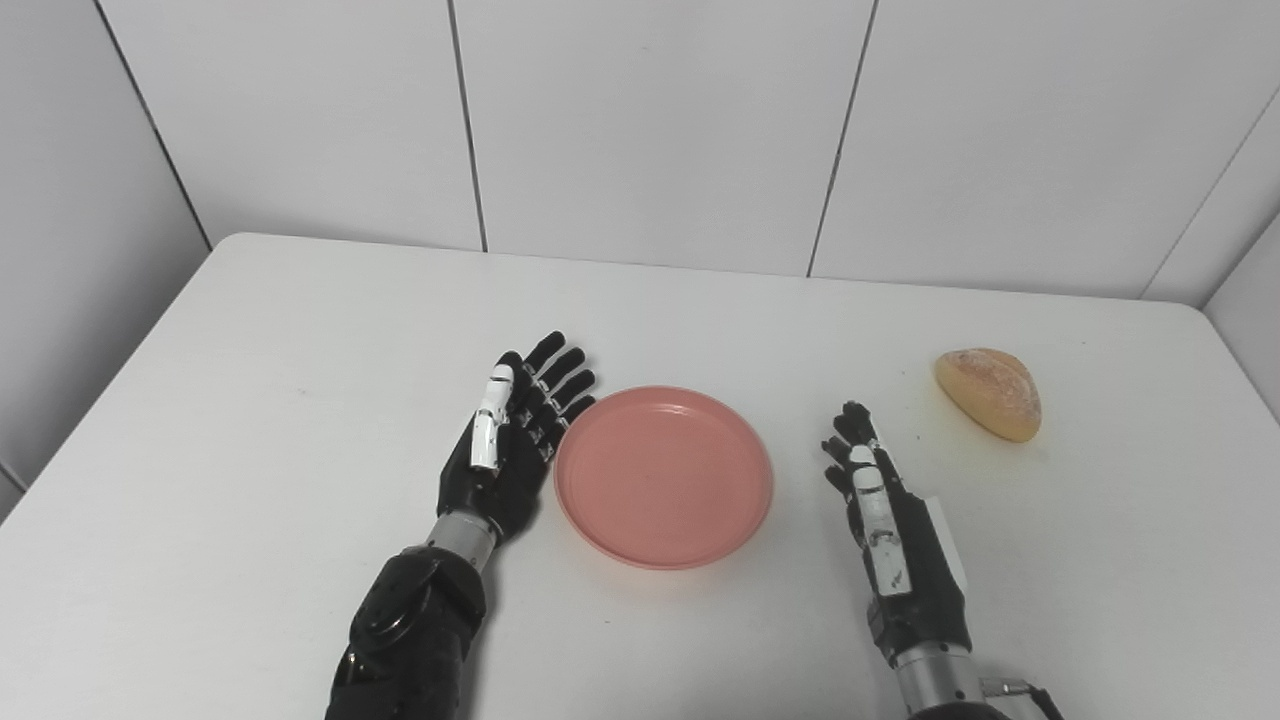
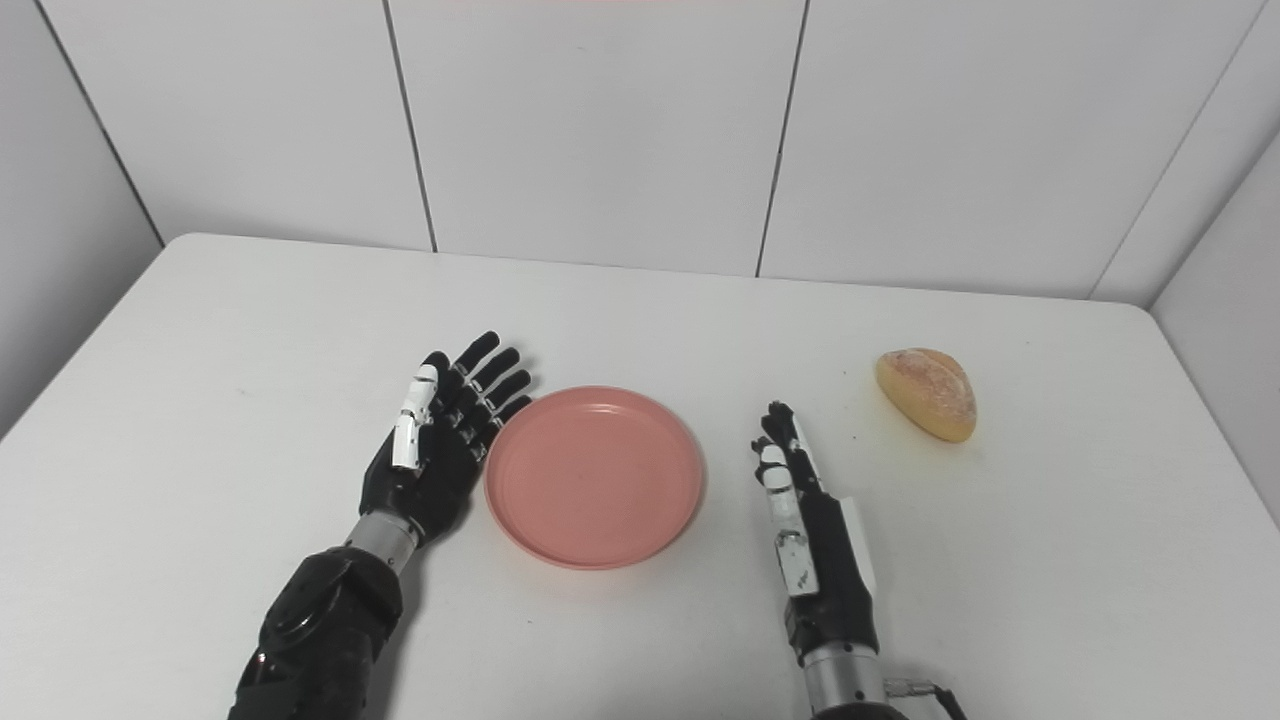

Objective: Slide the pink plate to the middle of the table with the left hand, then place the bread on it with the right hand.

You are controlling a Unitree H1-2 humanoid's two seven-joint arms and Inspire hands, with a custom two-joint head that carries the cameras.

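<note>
From my left eye view, the round, shallow pink plastic plate (image 1: 664, 476) already sits about mid-desk, so I reckon the slide is basically done. My left hand (image 1: 512, 440) is spread flat, holding nothing, fingers right up against the plate's left rim; whether they actually touch it I can't tell. The plate's empty, smooth, with a low raised lip.

Right eye view: the golden, crusty oval bread roll (image 2: 927, 393) lies on the white desk (image 2: 250, 400) well apart from the plate, off to the right and slightly further back. My right hand (image 2: 805, 510) rests edge-on between plate and bread, fingers straight, empty. I'd say the next move is reaching right and forward, wrapping loosely round the roll without squashing it.
</note>
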